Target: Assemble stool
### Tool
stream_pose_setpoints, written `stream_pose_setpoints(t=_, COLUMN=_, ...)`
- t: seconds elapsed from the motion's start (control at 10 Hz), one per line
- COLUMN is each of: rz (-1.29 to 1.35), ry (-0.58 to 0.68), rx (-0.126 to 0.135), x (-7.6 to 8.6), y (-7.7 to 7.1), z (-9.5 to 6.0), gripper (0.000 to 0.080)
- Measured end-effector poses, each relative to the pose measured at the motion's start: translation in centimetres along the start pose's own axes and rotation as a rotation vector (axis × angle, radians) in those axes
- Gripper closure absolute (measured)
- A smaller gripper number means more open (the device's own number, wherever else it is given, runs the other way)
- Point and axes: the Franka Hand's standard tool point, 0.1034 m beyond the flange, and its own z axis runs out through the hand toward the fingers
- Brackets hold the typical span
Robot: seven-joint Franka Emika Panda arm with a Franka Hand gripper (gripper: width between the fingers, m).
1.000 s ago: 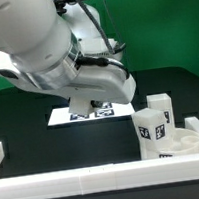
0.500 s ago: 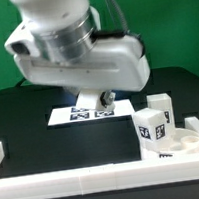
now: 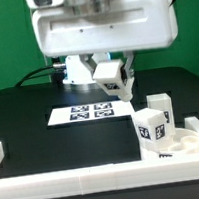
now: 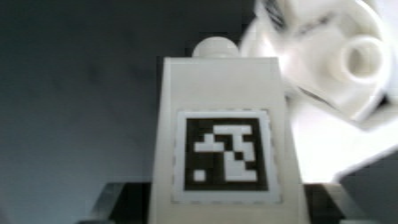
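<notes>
- Trouble could come if the leg (image 3: 112,74) slips in the gripper (image 3: 118,81), because only one end of it looks pinched.
- Tilt is another worry: the leg hangs at a slant in the exterior view, so its peg end might miss a socket and jam.
- Bumps could happen too. The seat (image 3: 174,144) already has two legs standing on it, one leg (image 3: 147,126) in front and another leg (image 3: 160,110) behind. A careless move down could knock them over.
- The seat sits in the table's front corner on the exterior view's right, pushed against the white border rails (image 3: 97,174). It should not slide much.
- The arm is lifted high over the middle of the black table (image 3: 25,122), with its big white body filling the top of the exterior view.
- The gripper points down and hangs well above the marker board (image 3: 87,113), which lies flat near the back.
- The fingers are closed on the held leg. In the wrist view the leg (image 4: 222,125) fills the middle, tag facing the camera, with the round seat (image 4: 329,55) blurry beyond it.
- The held leg is in the air, near the seat but not touching it.
</notes>
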Motion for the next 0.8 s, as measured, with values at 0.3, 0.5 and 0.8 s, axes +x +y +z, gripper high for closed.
stream_pose_setpoints(t=0.3, rz=-0.018, ry=0.208, rx=0.048, x=0.0, y=-2.4, z=0.0, gripper=0.0462)
stream_pose_setpoints(t=0.5, rz=-0.031, ry=0.291, rx=0.078, x=0.0, y=-3.8, z=0.1, gripper=0.0462)
stream_pose_setpoints(t=0.8, rz=-0.048, ry=0.261, rx=0.068, x=-0.1, y=-6.4, z=-1.2, gripper=0.0462)
